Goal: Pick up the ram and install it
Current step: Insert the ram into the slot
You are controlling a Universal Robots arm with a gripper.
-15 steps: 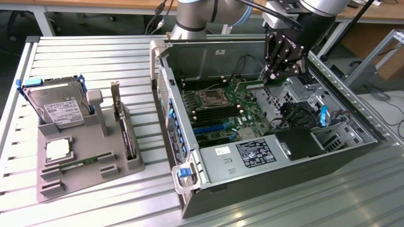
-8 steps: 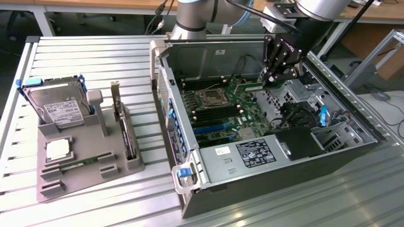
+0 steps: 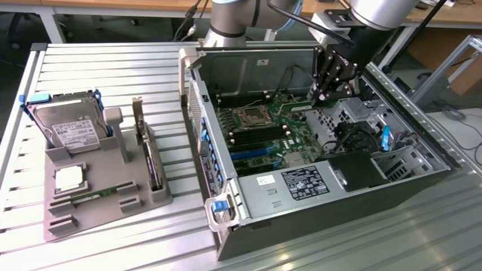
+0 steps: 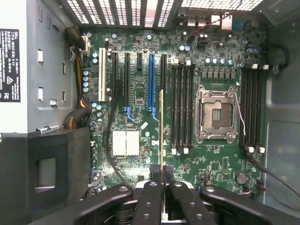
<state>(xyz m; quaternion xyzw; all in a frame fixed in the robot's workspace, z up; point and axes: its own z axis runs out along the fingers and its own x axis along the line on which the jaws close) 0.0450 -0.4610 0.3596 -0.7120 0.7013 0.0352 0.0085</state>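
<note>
Ram (image 4: 161,126) stick, clamped edge-on in the claw (image 4: 162,183), hangs above the motherboard (image 4: 140,89) inside the open computer case (image 3: 421,186); pickup looks complete, and seating demands exact alignment over the memory slots (image 4: 182,105).

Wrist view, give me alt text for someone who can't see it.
The gripper has its jaws shut on the ram, seen edge-on as a thin strip, above the motherboard inside an open computer case. Beyond it lie the empty processor socket and rows of black memory slots.
</note>
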